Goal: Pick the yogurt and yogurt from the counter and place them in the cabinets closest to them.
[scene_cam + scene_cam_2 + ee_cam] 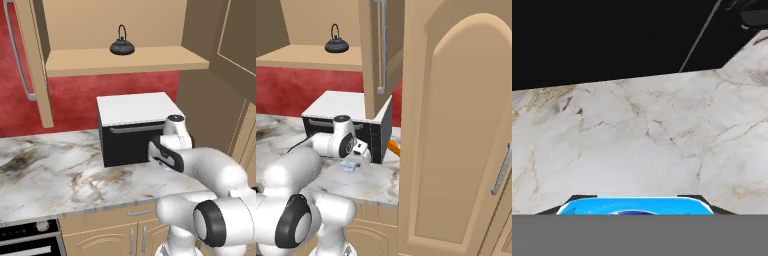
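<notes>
One yogurt [349,165], a tiny pale-blue cup, sits low over the marble counter [376,181] just in front of the black toaster oven. My gripper [354,160] reaches down over it. In the hand view the blue yogurt [634,206] spans the whole gap between both dark fingertips [569,200], so the gripper [634,201] is shut on it. Whether the cup rests on the counter [637,130] or hangs just above it I cannot tell. The second yogurt is out of view. The open tan wall cabinet [125,60] hangs above the oven.
The toaster oven [130,135] stands right behind my hand. A black kettle [121,47] sits on the cabinet shelf. Open cabinet doors [30,60] [378,50] flank it. An orange item [394,148] lies beside the oven. A tall cabinet [456,135] stands at the right.
</notes>
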